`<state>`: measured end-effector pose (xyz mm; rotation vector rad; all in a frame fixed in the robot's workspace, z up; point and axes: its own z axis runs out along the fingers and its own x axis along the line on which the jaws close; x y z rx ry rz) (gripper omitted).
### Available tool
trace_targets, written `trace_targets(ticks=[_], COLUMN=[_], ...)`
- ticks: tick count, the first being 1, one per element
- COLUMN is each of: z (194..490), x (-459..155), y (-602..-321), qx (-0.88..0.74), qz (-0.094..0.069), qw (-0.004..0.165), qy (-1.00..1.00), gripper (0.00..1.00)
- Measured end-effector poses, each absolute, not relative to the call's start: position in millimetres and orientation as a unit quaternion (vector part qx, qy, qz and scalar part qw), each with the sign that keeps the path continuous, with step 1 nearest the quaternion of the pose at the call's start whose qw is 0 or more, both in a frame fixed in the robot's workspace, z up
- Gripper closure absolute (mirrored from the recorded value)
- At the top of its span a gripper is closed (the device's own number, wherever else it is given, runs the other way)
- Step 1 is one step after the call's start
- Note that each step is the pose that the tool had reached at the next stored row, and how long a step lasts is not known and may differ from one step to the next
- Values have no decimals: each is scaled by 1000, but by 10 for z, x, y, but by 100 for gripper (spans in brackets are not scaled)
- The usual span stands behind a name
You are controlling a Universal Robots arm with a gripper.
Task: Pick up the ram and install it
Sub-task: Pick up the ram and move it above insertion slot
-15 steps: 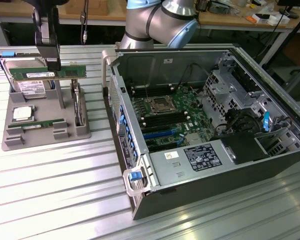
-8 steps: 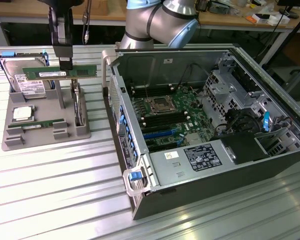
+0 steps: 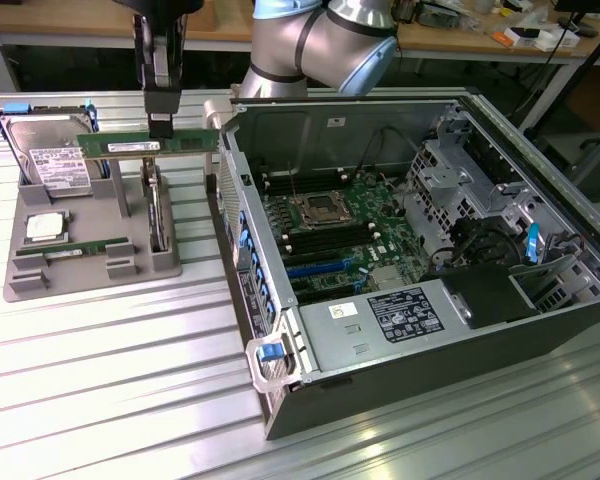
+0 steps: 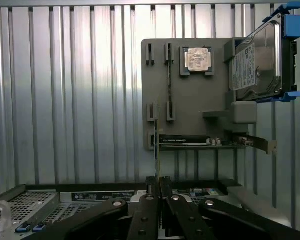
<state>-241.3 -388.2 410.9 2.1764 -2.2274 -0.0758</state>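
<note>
The ram [image 3: 145,145] is a long green stick with a white label. It hangs level in the air above the grey holder tray [image 3: 90,265], at the exterior view's left. My gripper [image 3: 162,128] is shut on its top edge near the middle. In the wrist view the ram [image 4: 156,150] appears edge-on as a thin strip running out from between my gripper's [image 4: 158,182] black fingers. The open computer case [image 3: 380,330] lies to the exterior view's right, and its motherboard [image 3: 340,225] shows long memory slots [image 3: 325,240] beside the CPU socket.
In the tray are a silver hard drive [image 3: 50,155] in blue rails, a square CPU chip [image 3: 45,227], a second green stick [image 3: 80,247] and an upright card [image 3: 157,215]. The case wall [image 3: 242,230] stands between tray and motherboard. Ribbed metal tabletop [image 3: 110,380] lies in front.
</note>
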Motion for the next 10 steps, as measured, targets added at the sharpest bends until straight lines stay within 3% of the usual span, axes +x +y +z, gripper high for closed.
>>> trace_targets(ticks=[10], z=[4109], x=[-2150], y=[-3882], qx=[699], qz=[-24], qw=[13], qy=[-715], gripper=[88])
